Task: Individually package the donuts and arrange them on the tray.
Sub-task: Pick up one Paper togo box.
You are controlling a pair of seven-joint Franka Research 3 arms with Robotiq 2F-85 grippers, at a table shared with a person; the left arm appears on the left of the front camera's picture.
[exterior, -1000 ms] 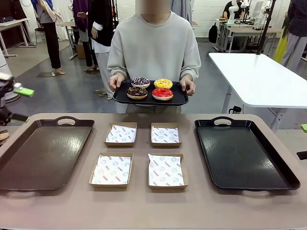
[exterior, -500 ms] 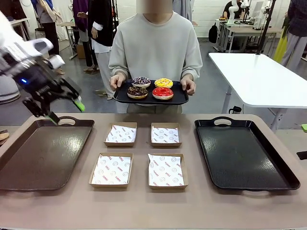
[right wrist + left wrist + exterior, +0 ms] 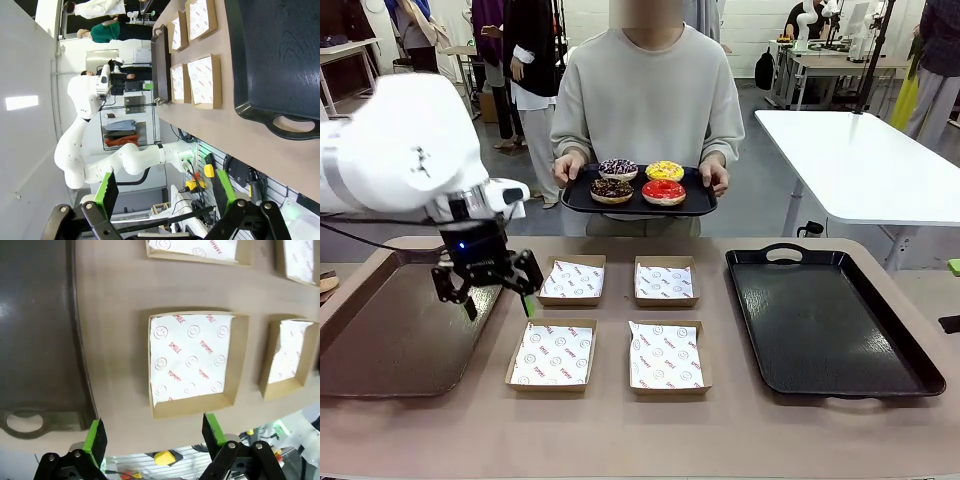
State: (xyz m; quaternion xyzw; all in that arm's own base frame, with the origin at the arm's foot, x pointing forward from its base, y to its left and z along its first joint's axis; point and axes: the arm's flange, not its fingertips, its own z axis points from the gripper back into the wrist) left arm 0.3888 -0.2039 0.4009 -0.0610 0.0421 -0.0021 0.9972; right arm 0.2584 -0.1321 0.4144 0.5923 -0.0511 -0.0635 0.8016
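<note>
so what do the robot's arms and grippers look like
The left arm is a glossy white rounded shell with a thin black cable and a small blue light at the wrist. The left gripper and right gripper are black and jointed, with bright green finger pads.

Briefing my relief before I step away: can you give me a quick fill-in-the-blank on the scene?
The small tray held up at the far side carries ____ donuts.
The red donut sits directly in front of the ____ one.
The paper-lined boxes are all ____.
The left gripper hovers with jaws ____.
Missing: four; yellow; empty; open.
</note>
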